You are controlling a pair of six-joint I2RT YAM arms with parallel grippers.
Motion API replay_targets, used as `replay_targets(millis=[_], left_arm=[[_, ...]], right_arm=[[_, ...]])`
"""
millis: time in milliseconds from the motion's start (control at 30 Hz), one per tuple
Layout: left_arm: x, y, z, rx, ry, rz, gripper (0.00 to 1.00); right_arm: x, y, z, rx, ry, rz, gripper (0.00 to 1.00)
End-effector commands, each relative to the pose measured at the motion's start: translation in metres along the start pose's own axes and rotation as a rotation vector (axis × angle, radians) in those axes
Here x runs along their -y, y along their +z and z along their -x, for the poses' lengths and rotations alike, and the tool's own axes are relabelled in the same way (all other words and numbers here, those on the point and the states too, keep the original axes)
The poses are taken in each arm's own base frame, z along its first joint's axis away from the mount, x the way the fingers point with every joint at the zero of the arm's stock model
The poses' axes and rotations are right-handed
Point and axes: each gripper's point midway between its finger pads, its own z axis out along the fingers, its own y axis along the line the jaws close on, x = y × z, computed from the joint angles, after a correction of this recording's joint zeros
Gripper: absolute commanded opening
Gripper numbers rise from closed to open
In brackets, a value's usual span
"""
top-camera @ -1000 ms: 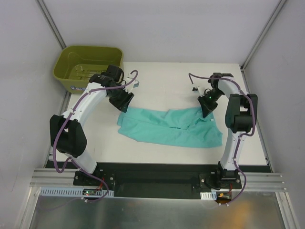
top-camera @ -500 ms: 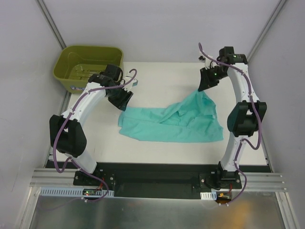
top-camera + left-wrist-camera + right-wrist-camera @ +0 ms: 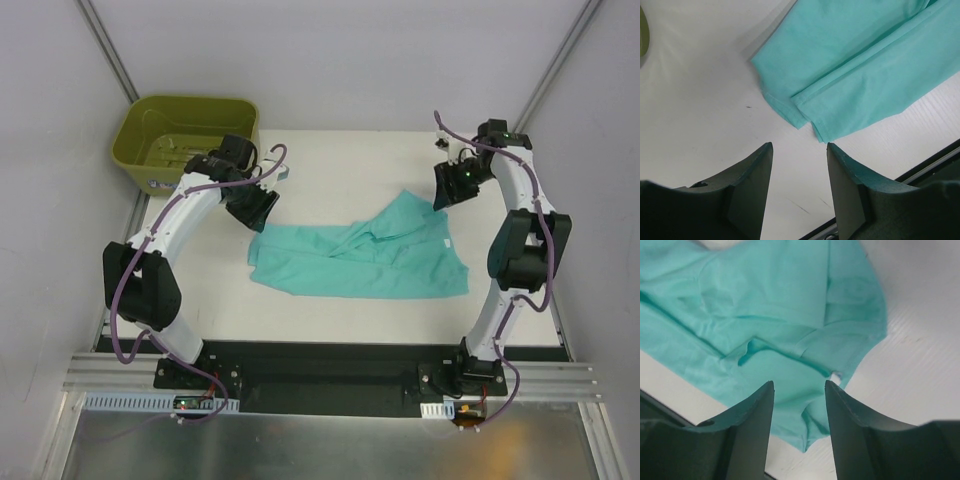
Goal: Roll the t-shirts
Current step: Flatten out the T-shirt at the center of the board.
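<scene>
The teal t-shirt [image 3: 360, 262] was seen rumpled on the table [image 3: 340, 170] (not rolled), while the left gripper [image 3: 800, 147] and right gripper [image 3: 799, 385] were held spread, nothing pinched.

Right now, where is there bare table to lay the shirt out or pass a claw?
Widest bare table lies beyond the t-shirt, between left claw and right claw. A narrower strip runs between the t-shirt's near edge and the black base rail. Crowded: the far-left corner, where the olive tub and left claw sit.
</scene>
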Motion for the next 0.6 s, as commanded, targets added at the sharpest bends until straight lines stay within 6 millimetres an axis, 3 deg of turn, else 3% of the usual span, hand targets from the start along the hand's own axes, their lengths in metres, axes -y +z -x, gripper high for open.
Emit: replay_targets(millis=[0,367,567], left_arm=[[-0.003,-0.017,-0.002,0.028,-0.007,0.041,0.48],[0.004,-0.011,-0.031,-0.046,-0.001,0.021,0.48],[0.004,-0.009,-0.04,-0.073,0.001,0.029,0.48]], right_arm=[[-0.027,0.013,-0.027,-0.084,0.012,0.109,0.47],[-0.002,0.072,-0.016,-0.16,0.007,0.116,0.43],[0.012,0.082,-0.014,-0.175,-0.001,0.079,0.43]])
